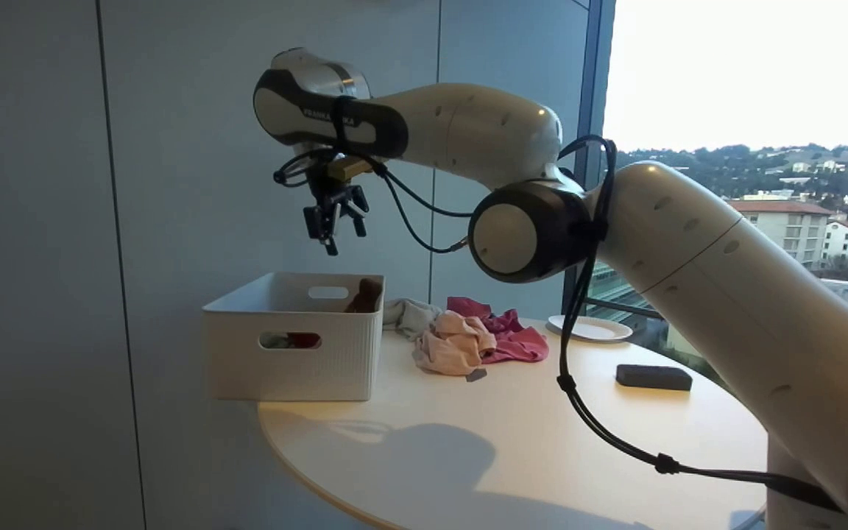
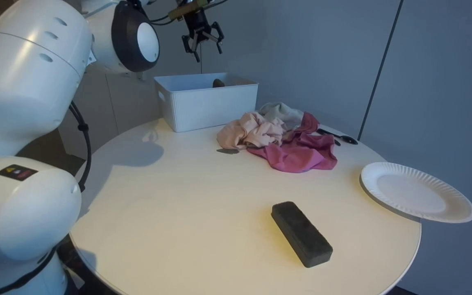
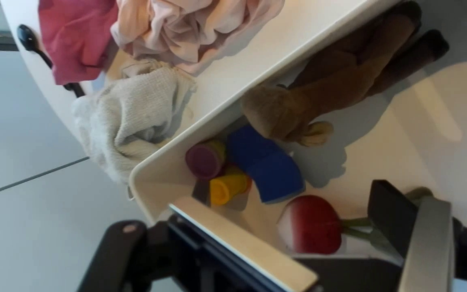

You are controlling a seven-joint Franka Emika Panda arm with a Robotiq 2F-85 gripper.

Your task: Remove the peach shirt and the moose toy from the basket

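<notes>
The moose toy [image 3: 335, 81] lies inside the white basket [image 2: 213, 107], along one long wall, its head right by a blue thing [image 3: 268, 164]. The peach shirt [image 2: 250, 132] is already out, bunched up on the table [image 2: 178, 229], and that wall stands between the two. Over the basket hangs the gripper [image 1: 346, 239], fingers spread wide, only air between them. A red and white radish [image 3: 312, 225], a purple-topped tub [image 3: 204, 161] and a yellow thing [image 3: 226, 189] are in the basket too. A pink cloth [image 2: 303, 152] lies by the shirt.
</notes>
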